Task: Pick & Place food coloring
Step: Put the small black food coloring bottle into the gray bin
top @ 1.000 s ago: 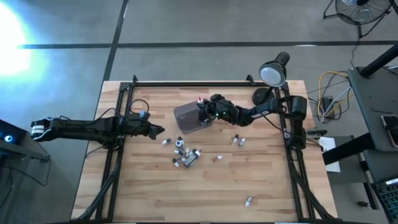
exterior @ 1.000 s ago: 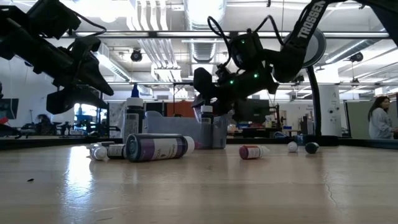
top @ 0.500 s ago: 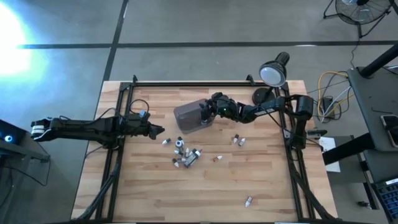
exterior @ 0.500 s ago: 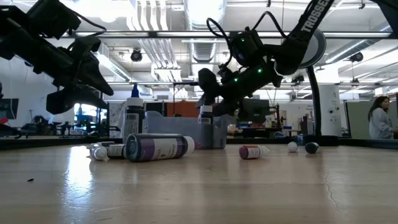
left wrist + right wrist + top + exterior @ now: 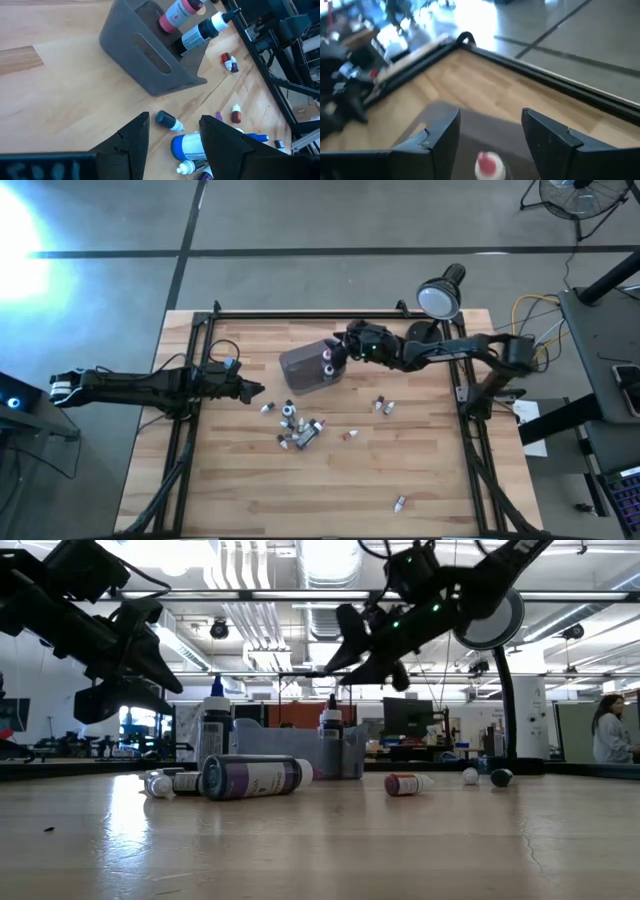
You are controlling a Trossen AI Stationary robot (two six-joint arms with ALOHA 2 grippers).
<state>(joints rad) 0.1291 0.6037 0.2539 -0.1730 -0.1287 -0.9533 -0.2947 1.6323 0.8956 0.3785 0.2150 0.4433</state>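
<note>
The grey tub (image 5: 305, 368) stands in the far middle of the table, and two food coloring bottles stand in it: a pink one (image 5: 177, 12) and a dark, white-capped one (image 5: 202, 32). More bottles (image 5: 299, 430) lie in a cluster nearer the front, with strays (image 5: 382, 406) (image 5: 400, 502) to the right. My right gripper (image 5: 346, 346) hovers open and empty above the tub's right end, with the red cap (image 5: 487, 164) below its fingers. My left gripper (image 5: 256, 390) is open and empty, raised left of the cluster.
A lamp (image 5: 440, 295) stands at the far right corner. A dark metal frame (image 5: 300, 314) runs along the table's edges. A large purple-labelled bottle (image 5: 255, 777) lies in the cluster. Bare wood lies along the near edge and at the left.
My right gripper has risen from the tub and drawn back toward the table's right and far side. The white-capped bottle it was beside stays standing in the tub. The left arm has kept still.
</note>
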